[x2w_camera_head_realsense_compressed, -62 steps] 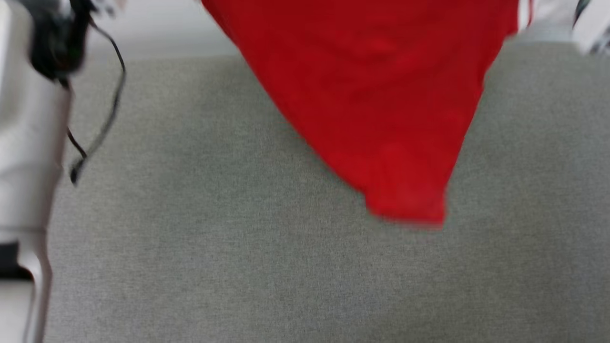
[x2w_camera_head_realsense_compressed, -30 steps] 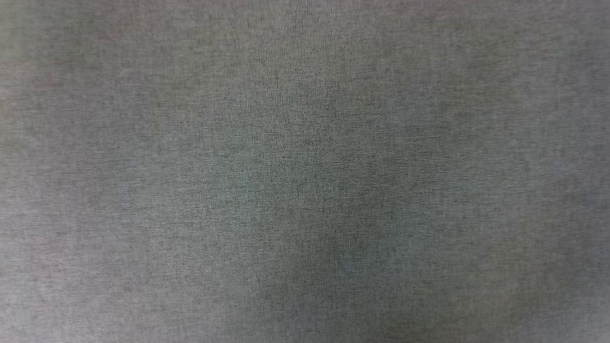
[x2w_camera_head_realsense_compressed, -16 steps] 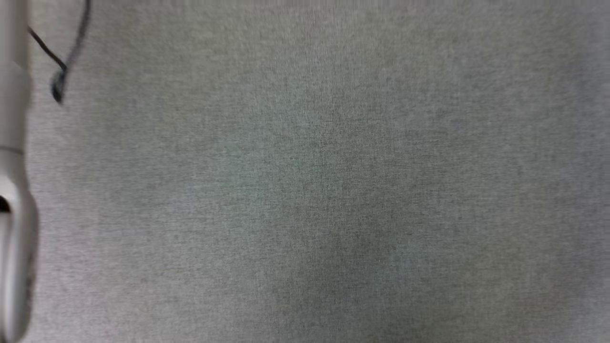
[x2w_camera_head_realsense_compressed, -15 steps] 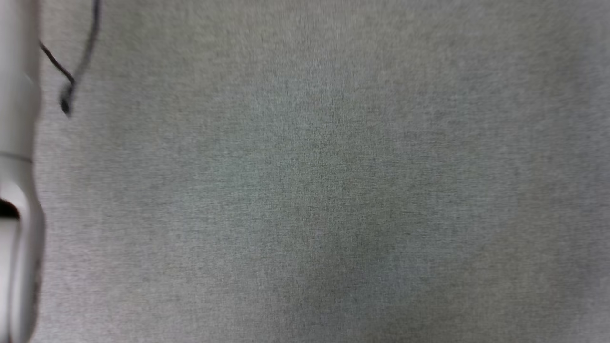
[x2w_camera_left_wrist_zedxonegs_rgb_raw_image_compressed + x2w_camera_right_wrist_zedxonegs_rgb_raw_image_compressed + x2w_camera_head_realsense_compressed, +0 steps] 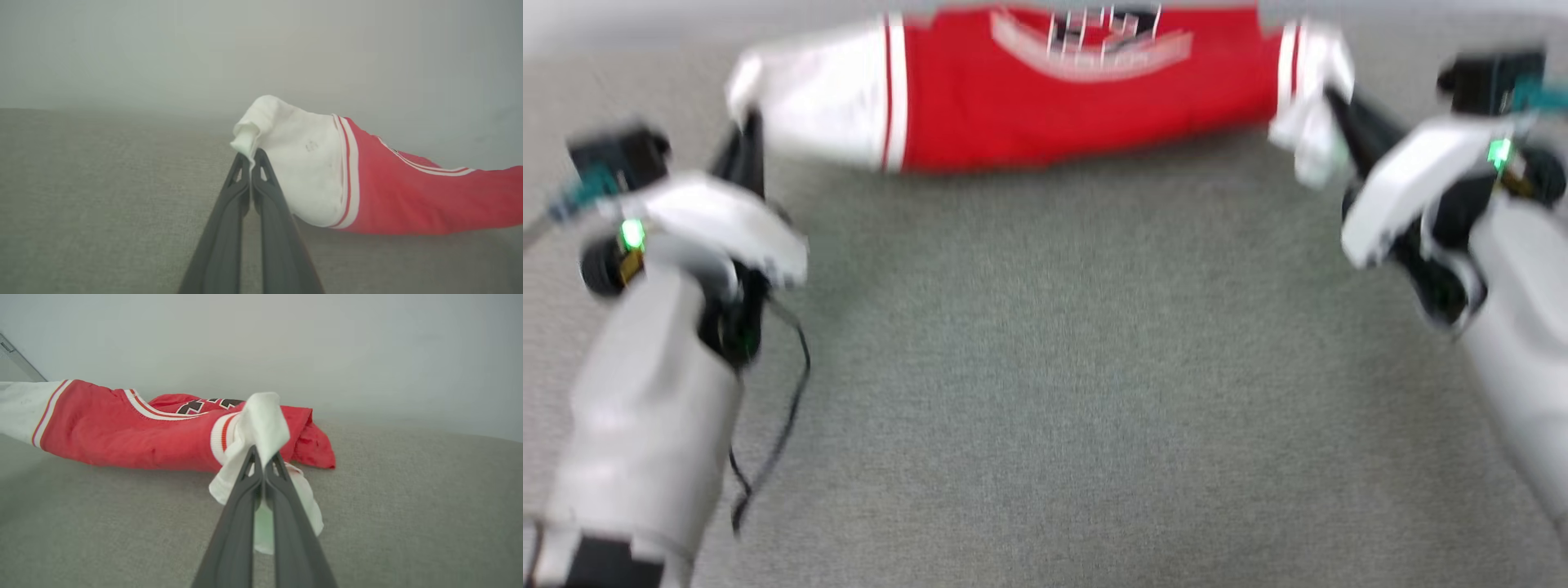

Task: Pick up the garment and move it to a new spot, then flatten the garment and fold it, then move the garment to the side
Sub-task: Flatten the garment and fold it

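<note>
The garment (image 5: pixel 1078 106) is held stretched above the grey surface (image 5: pixel 1045 367); the left gripper (image 5: pixel 250 159) pinches its white left end, the right gripper (image 5: pixel 263 457) its white right end, jaws pressed together on cloth

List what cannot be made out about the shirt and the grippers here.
The lettering on the garment: head view, blurred, cut by the top edge; right wrist view, partly under a red fold.
The garment's far end: left wrist view, cut by the right edge.
Tips of the left gripper and right gripper: head view, motion blur.
</note>
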`<state>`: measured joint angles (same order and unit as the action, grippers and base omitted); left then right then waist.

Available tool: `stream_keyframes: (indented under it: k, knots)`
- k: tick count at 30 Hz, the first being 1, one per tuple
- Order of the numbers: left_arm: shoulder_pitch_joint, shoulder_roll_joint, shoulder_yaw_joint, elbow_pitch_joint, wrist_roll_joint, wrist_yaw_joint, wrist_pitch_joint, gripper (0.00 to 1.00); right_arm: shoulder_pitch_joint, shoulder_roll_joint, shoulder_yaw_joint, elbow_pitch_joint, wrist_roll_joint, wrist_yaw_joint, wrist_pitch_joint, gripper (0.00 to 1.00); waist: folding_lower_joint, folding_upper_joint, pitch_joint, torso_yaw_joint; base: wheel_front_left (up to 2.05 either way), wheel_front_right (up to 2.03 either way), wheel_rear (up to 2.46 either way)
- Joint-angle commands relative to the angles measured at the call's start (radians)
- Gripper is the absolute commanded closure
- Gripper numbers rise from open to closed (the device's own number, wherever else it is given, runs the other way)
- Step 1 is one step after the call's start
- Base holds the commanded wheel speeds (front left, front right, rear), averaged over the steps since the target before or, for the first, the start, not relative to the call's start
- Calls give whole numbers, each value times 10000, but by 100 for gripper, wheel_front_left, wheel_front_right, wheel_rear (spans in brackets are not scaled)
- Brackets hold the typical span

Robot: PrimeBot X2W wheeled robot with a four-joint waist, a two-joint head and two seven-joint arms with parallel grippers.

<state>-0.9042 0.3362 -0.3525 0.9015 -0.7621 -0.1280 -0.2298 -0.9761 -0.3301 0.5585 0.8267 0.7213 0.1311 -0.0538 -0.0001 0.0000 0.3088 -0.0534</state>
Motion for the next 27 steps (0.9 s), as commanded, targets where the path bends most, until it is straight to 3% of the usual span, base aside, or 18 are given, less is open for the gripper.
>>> stream_keyframes:
  k: [1,7,10,18,24,25,26,27]
  knots:
    - [521,38,-16,-169,-63,-19,-66,100,546,-144,12,-148,166,-7,-50,100,1,0,-1034,61,0,0,0]
    - [3244,264,169,-1312,-502,78,-199,100,2955,-560,-43,-1013,575,-7,-43,100,1,0,-2118,78,0,0,0]
    - [4631,350,265,-2073,-681,369,-198,100,4139,-677,-207,-1481,672,-7,4,100,1,0,-2481,76,0,0,0]
    - [8068,697,360,-4643,-1128,1532,423,100,7190,-769,-1035,-2768,522,-7,314,100,1,0,-3083,79,0,0,0]
    - [9776,862,345,-6486,-1253,2387,833,100,9124,-448,-2066,-3538,-121,-7,638,97,1,0,-3152,143,0,0,0]
    - [9932,882,357,-6727,-1197,2518,819,100,9370,-341,-2269,-3660,-231,-7,729,60,1,0,-3136,160,0,0,0]
    - [10052,888,364,-6959,-1168,2635,774,100,9547,-271,-2462,-3837,-417,-7,800,13,1,0,-3123,180,0,0,0]
    - [10163,906,334,-7209,-1083,2752,766,100,9710,-193,-2682,-4044,-559,-7,855,0,1,0,-3107,205,0,0,0]
